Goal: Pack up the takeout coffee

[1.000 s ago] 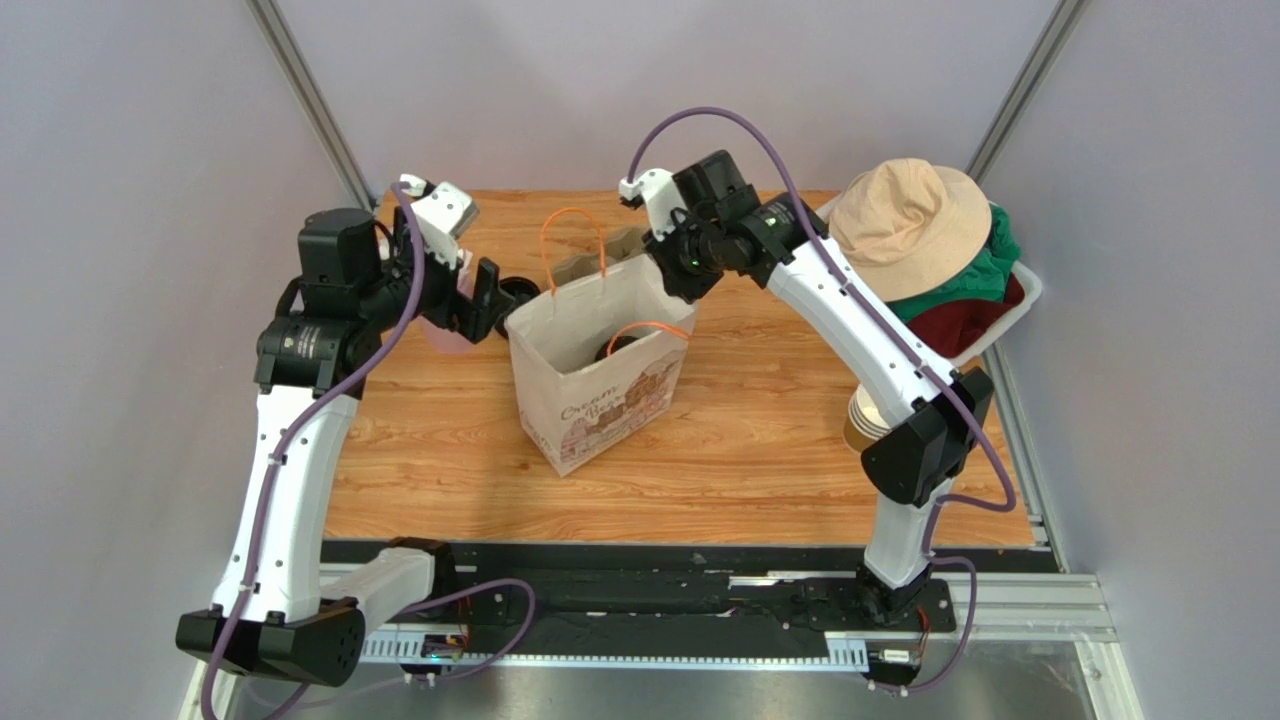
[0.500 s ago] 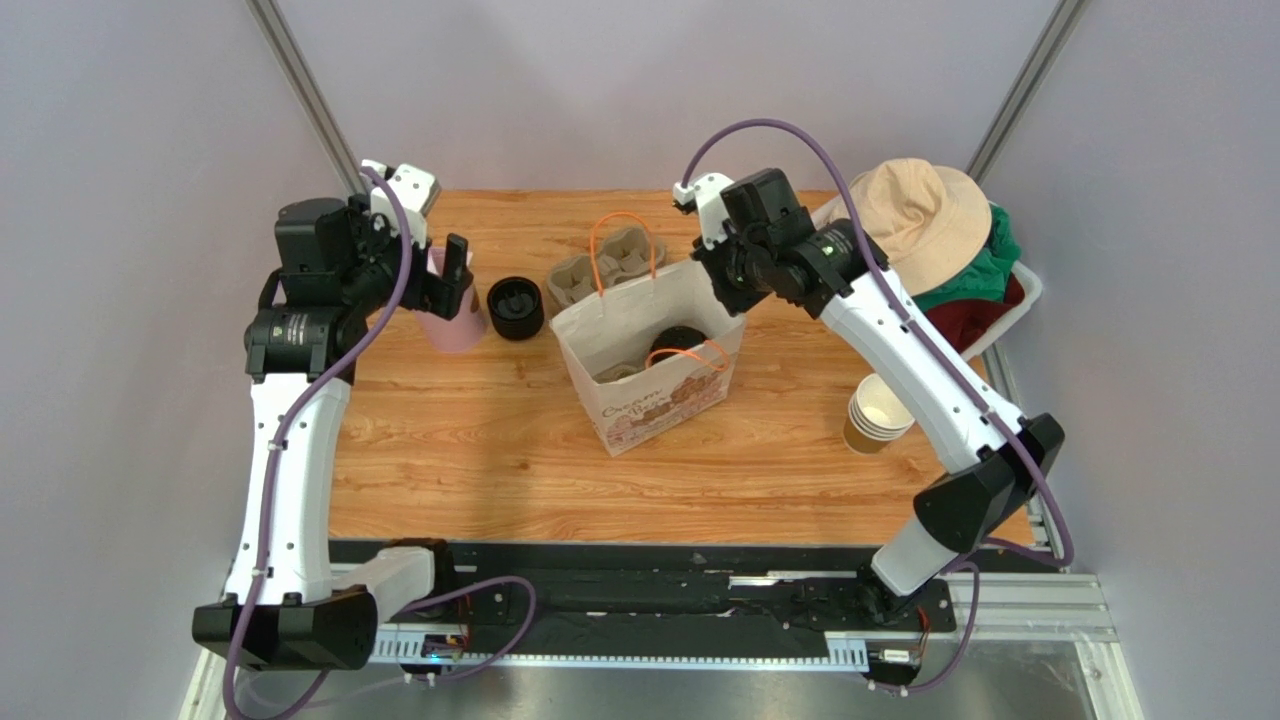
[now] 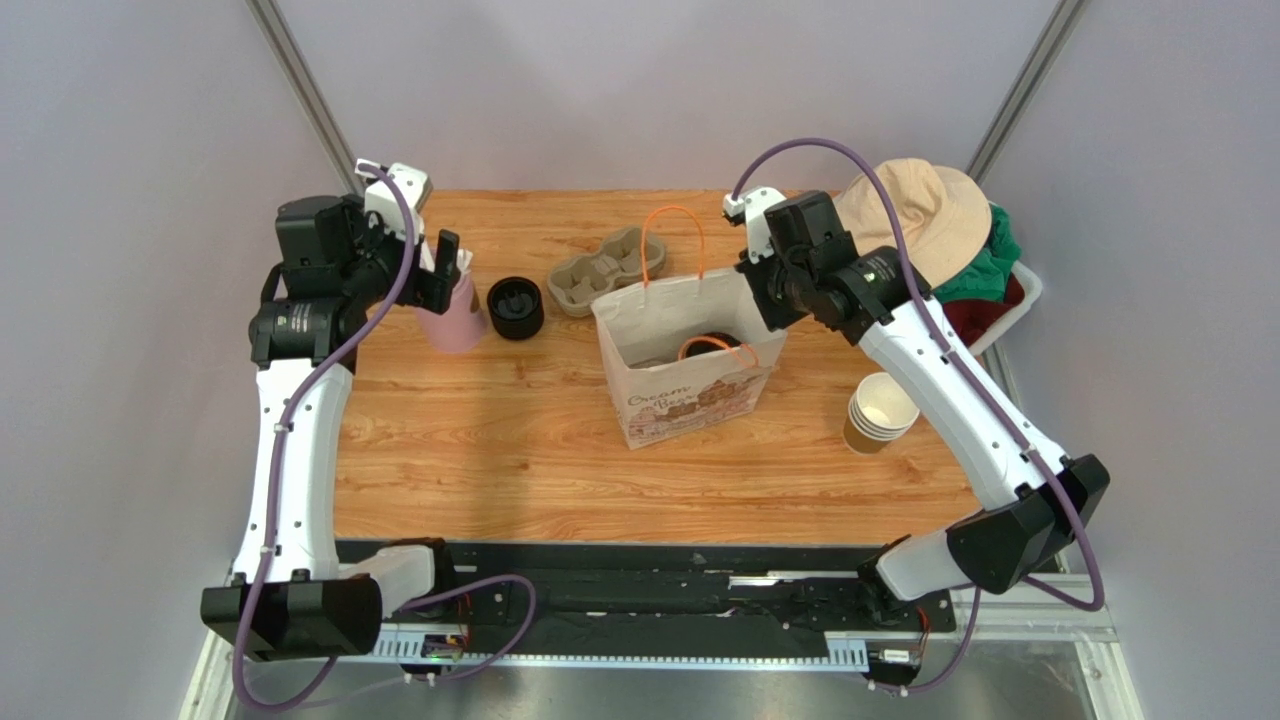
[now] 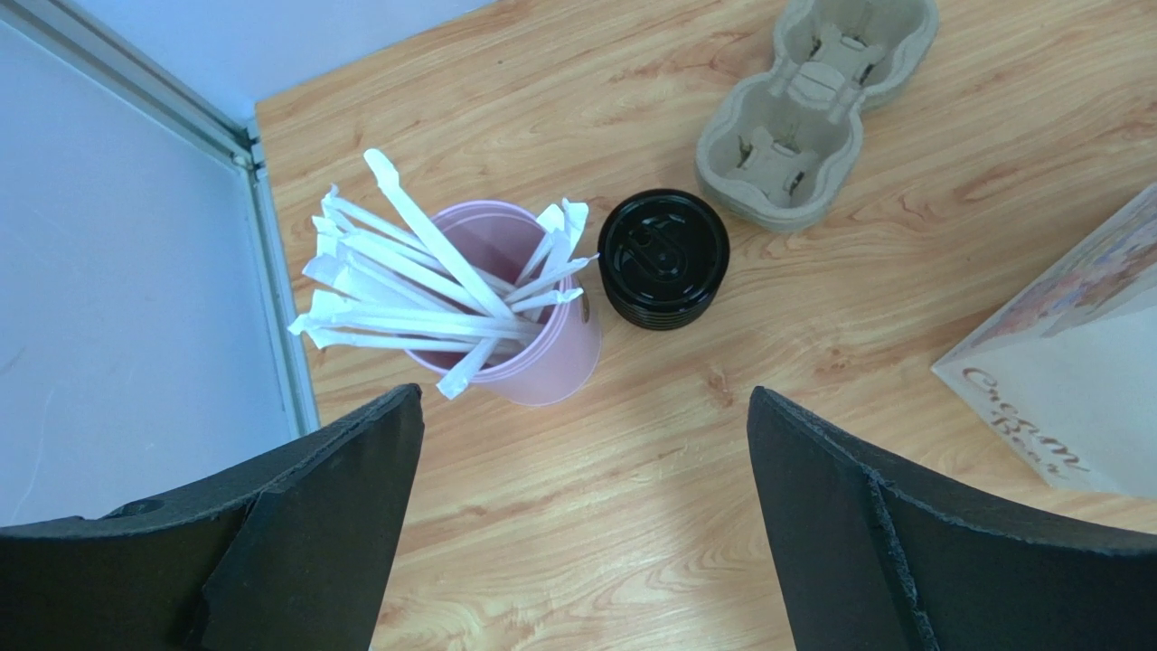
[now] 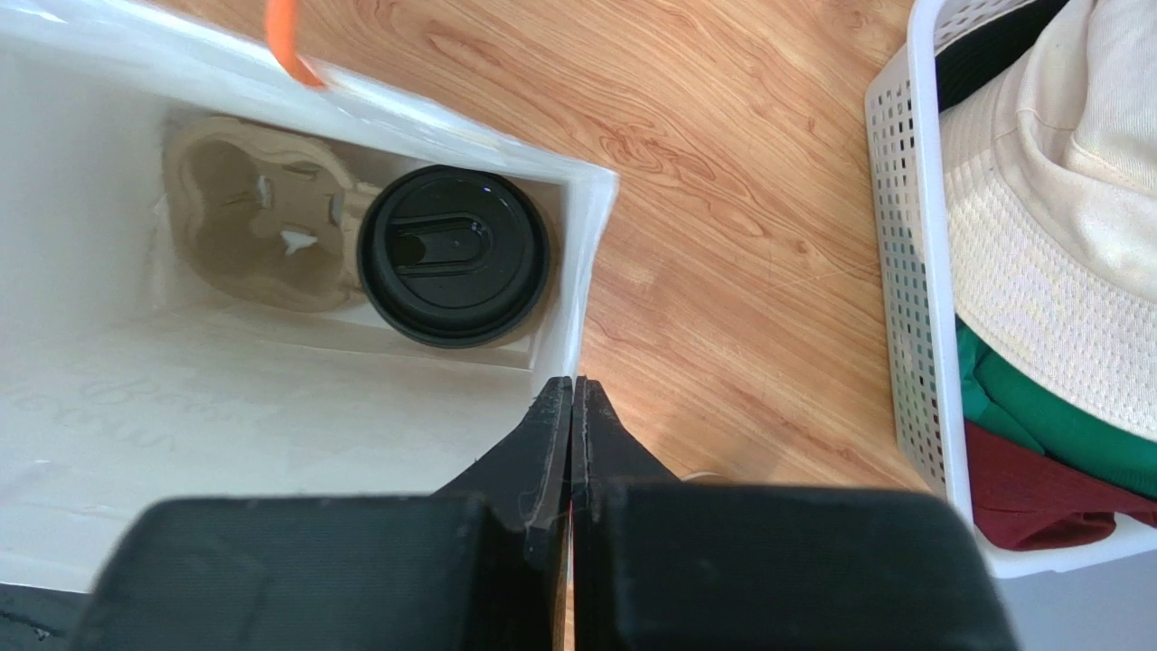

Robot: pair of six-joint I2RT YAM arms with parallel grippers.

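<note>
The takeout coffee stands inside the white paper bag, and only its black lid shows, in one hollow of a pulp cup carrier on the bag's floor. From above, the lid is a dark disc in the bag's mouth. My right gripper is shut on the rim of the bag's right wall, at the bag's upper right corner. My left gripper hangs open and empty over the table's far left, above a pink cup.
A pink cup of white stirrers and a stack of black lids sit below the left gripper. An empty pulp carrier lies behind the bag. Lidless brown cups stand at the right. A white basket holds a hat and clothes.
My right gripper has moved to the right and drawn the bag along with it toward the table's middle. The left arm has pulled back left, away from the bag.
</note>
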